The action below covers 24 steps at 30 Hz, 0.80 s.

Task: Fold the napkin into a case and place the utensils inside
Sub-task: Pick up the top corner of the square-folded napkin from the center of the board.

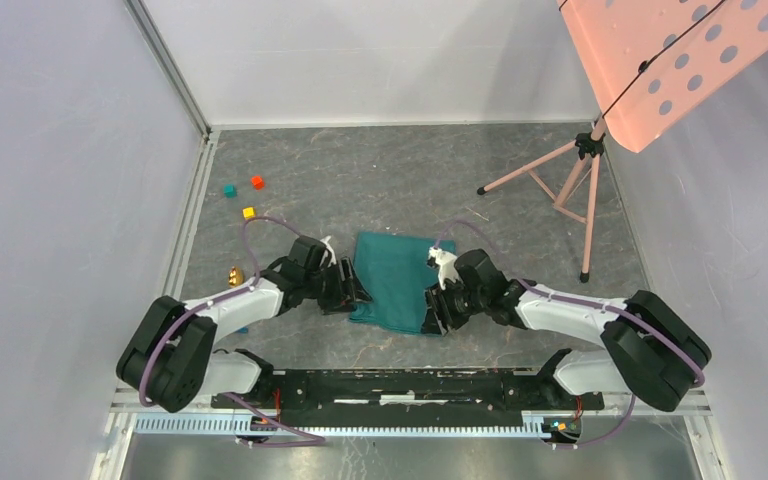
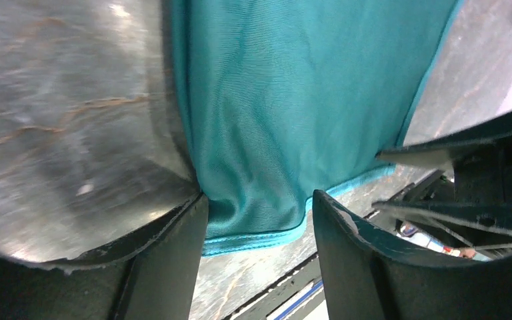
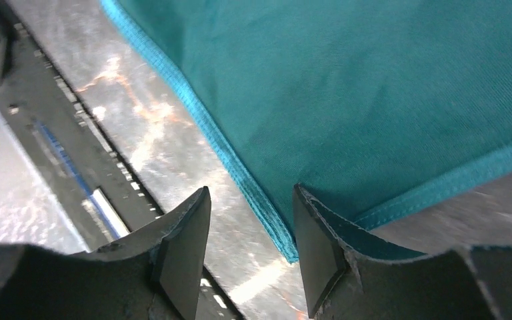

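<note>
Left gripper (image 1: 355,295): stands with jaws apart at lower centre-left of the top view and straddles the near left edge of the napkin (image 1: 395,275); in its wrist view, shows teal cloth filling the gap between the fingers (image 2: 173,253). Right gripper (image 1: 436,316): likewise spread, clamps nothing, sits at the napkin's near right corner; in its wrist view, puts that corner against the right-hand finger (image 3: 320,253). Pink tripod (image 1: 560,185): stands at upper right. Napkin: lies flat as a rectangle at centre frame, between both grippers. Gold spoon (image 1: 235,275): rests at middle left, well left of the napkin. Three cubes (image 1: 248,212): sit at upper left, apart from the cloth.
</note>
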Available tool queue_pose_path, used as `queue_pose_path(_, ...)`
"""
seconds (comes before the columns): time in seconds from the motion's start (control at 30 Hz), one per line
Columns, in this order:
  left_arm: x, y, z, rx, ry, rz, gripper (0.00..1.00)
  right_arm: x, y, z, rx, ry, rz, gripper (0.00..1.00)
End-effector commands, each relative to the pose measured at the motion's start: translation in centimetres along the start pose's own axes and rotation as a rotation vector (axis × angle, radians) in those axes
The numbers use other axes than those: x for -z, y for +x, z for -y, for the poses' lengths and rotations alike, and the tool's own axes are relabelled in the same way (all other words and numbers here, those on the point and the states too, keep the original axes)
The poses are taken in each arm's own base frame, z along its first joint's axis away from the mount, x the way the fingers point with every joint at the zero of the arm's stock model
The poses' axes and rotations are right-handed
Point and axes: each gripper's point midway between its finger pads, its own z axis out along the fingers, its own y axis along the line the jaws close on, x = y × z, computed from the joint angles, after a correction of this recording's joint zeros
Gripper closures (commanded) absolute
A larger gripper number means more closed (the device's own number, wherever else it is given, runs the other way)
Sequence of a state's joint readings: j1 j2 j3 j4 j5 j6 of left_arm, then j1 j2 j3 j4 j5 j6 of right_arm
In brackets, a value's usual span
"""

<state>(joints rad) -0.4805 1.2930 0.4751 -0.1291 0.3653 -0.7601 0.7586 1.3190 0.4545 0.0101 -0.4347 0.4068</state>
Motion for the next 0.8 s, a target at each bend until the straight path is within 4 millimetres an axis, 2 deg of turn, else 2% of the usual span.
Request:
queue_pose_path(0.0,-1.4,4.2,-1.9,0.047,-0.06,-0.1,0.33,2.2,1.0,5.7,0.045,0.269,-0.061,0.44)
queue_pose_path(0.2,-1.1,5.9,1.6,-0.005,0.006,-0.126,0.33,6.4,-1.1,9.6,0.063,0.447,-0.051,0.43)
queue_pose_path(0.27,-0.6,6.2,2.7,-0.016,0.029,-0.134,0.32,7.6,-2.4,9.5,0.054,0.466,-0.023,0.39)
queue_pose_path(0.33,0.1,6.3,3.7,-0.027,0.055,-0.127,0.28,8.1,-3.3,8.5,0.03,0.443,0.003,0.29)
queue_pose_path(0.43,1.5,6.3,4.9,-0.048,0.098,-0.112,0.26,8.8,-2.9,8.6,-0.105,0.466,0.026,0.27)
queue_pose_path(0.47,1.9,6.2,5.1,-0.055,0.105,-0.106,0.25,8.9,-2.4,8.7,-0.161,0.458,0.025,0.28)
queue_pose_path(0.57,2.5,6.1,5.1,-0.06,0.093,-0.096,0.26,8.2,-1.6,8.3,-0.337,0.366,0.08,0.44)
queue_pose_path(0.67,2.6,5.7,5.4,-0.062,0.099,-0.079,0.26,7.1,-1.0,7.7,-0.412,0.293,0.107,0.51)
queue_pose_path(0.77,2.2,5.3,3.9,-0.063,0.026,-0.056,0.33,6.8,-0.7,8.3,-0.42,0.304,0.104,0.58)
